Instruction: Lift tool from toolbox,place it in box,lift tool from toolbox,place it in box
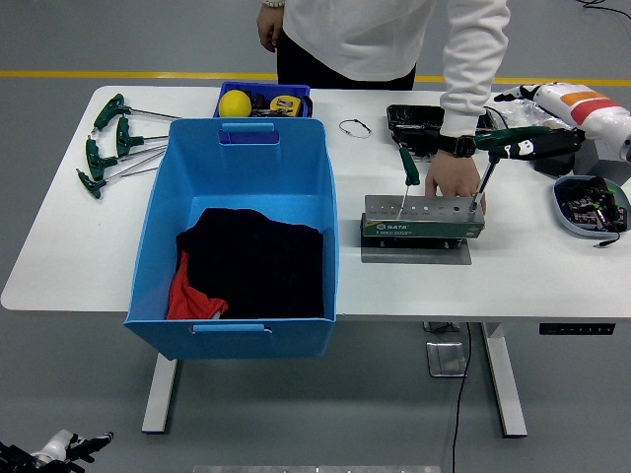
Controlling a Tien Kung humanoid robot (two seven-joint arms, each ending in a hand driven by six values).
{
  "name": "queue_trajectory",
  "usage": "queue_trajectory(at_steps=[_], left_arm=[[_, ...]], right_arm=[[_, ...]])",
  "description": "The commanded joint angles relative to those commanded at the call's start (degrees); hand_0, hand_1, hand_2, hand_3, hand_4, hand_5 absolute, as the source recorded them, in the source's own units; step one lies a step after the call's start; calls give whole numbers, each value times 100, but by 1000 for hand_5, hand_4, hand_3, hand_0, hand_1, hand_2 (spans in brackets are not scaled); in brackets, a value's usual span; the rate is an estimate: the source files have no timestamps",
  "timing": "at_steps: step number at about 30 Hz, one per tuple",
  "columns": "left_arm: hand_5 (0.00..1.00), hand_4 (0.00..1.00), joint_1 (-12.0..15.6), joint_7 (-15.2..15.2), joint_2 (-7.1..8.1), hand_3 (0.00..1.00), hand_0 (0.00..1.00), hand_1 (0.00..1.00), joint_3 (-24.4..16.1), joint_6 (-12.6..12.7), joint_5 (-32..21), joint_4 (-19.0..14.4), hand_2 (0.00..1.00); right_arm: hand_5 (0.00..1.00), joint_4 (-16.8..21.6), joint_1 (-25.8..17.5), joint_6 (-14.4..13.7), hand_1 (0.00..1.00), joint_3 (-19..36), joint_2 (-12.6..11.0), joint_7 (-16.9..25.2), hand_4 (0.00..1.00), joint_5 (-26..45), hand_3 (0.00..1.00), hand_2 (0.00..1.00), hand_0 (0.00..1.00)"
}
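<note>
A grey-green toolbox [422,223] stands on the white table [552,266], right of a large blue box [246,148] that holds black and red cloth. Two green T-handle tools stand upright in the toolbox: a small one [407,166] at the left and a taller one [503,140] at the right. My right hand [545,146] reaches in from the right and lies over the right end of the taller tool's handle; its grip is hidden. A person's hand [454,182] rests on the toolbox behind the tall tool. My left hand [64,448] hangs low at the bottom left corner, relaxed.
Several green T-handle tools [108,138] lie at the table's left end. Behind the blue box sits a small blue tray [296,94] with a yellow ball. A black tray [414,118], a plastic bag [537,99] and a grey bowl [564,212] of parts crowd the right end.
</note>
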Motion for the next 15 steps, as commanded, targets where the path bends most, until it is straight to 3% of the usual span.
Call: queue_trajectory(at_steps=[6,7,12,13,15], left_arm=[[700,696,-6,-5,6,660,647,648,64,1,-59,0,677],[700,695,-10,-8,5,660,647,648,77,2,-77,0,676],[700,695,-44,-19,0,660,647,648,191,6,-189,0,676],[700,695,-54,-23,1,659,647,647,207,7,-211,0,675],[700,695,-68,-31,-1,659,647,647,229,12,-246,0,675]], right_arm=[[777,-179,181,67,888,-237,222,-138,998,-405,870,870,968],[786,-196,227,100,708,-320,264,-202,998,-436,793,681,863],[786,-413,357,120,708,-495,455,-351,998,-434,793,681,863],[797,-466,373,106,582,-500,494,-370,998,-416,710,567,756],[797,-513,388,89,582,-503,529,-396,998,-389,710,567,756]])
